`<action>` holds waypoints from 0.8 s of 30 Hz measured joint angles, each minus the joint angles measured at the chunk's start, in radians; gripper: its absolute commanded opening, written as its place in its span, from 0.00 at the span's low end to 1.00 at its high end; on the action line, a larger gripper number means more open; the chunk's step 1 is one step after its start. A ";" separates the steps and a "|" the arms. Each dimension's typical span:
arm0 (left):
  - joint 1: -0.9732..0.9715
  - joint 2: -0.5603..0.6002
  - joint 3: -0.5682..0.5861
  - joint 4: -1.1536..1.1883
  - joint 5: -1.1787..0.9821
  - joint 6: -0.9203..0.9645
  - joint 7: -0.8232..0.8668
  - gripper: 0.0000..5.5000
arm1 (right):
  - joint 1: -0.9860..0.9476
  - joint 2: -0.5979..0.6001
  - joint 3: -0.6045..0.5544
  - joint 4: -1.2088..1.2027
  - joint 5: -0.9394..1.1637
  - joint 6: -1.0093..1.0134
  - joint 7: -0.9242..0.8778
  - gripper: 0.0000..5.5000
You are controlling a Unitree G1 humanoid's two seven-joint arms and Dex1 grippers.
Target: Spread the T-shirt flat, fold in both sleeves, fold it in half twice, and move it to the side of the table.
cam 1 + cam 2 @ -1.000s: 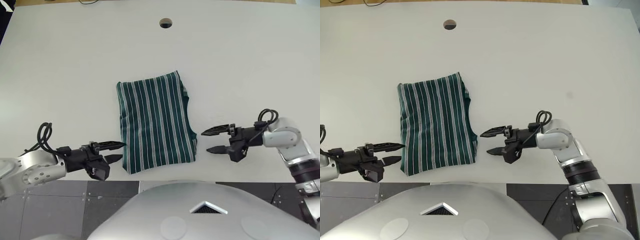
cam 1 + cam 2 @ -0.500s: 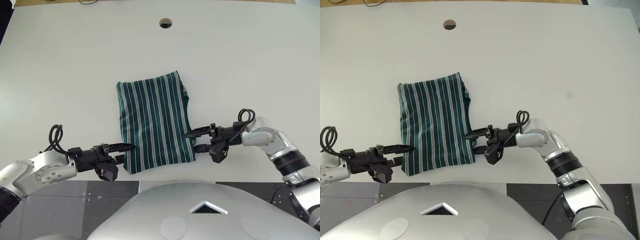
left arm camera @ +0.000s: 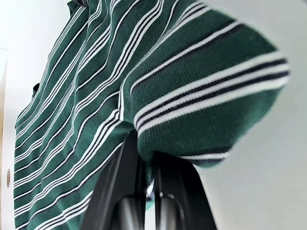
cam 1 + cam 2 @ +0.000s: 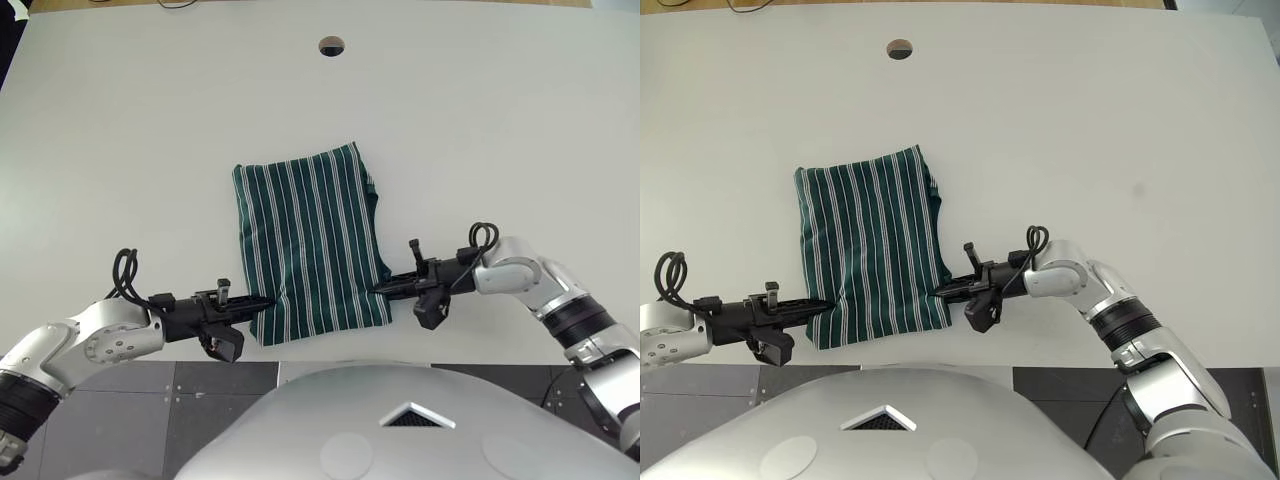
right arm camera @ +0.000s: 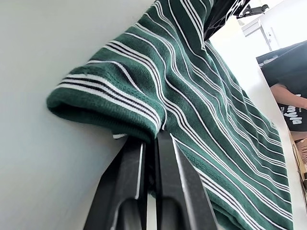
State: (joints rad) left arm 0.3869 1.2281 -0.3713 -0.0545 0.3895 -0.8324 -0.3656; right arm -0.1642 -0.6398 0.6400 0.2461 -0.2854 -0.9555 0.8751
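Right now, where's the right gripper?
In the left eye view, the right gripper is shut on the near right corner of the T-shirt, by the table edge.

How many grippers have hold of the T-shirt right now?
2. The left gripper is shut on the near left corner of the T-shirt, and the right gripper is shut on its near right corner. Neither is hidden.

Folded T-shirt (image 4: 310, 245) on white table (image 4: 500, 120)

No writing to read on the T-shirt.
From my wrists the T-shirt (image 3: 96, 86) seems plain stripes, no legible label.
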 measured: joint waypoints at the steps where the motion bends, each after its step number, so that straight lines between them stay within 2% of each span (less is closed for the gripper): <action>1: 0.003 -0.006 0.005 0.000 0.000 0.000 -0.001 0.02 | 0.001 -0.003 0.003 -0.005 0.020 0.015 0.006 0.02; 3: 0.010 -0.014 0.011 0.000 -0.024 0.000 -0.020 0.02 | 0.014 -0.013 0.014 -0.039 0.097 0.092 0.058 0.02; 5: 0.039 -0.015 0.004 -0.033 -0.140 0.037 -0.080 0.02 | 0.053 -0.061 0.036 -0.135 0.277 0.262 0.171 0.02; 9: 0.126 0.047 -0.026 -0.230 -0.541 0.202 -0.258 0.02 | 0.104 -0.199 0.028 -0.400 0.674 0.669 0.348 0.02; 12: 0.189 0.144 0.011 -0.378 -0.858 0.324 -0.383 0.02 | 0.098 -0.229 -0.057 -0.521 0.886 0.925 0.369 0.02; 15: 0.190 0.117 0.093 -0.362 -0.943 0.356 -0.423 0.02 | 0.064 -0.206 -0.119 -0.522 0.897 1.024 0.337 0.02; 20: 0.136 -0.035 0.181 -0.220 -1.041 0.402 -0.509 0.02 | 0.025 -0.130 -0.171 -0.474 0.850 1.125 0.270 0.02; 24: -0.031 -0.193 0.200 -0.012 -1.045 0.480 -0.599 0.02 | -0.026 -0.038 -0.203 -0.387 0.791 1.185 0.206 0.02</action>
State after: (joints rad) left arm 0.3556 1.0353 -0.1716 -0.0661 -0.6555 -0.3520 -0.9649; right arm -0.1903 -0.6779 0.4369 -0.1414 0.5053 0.2298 1.0810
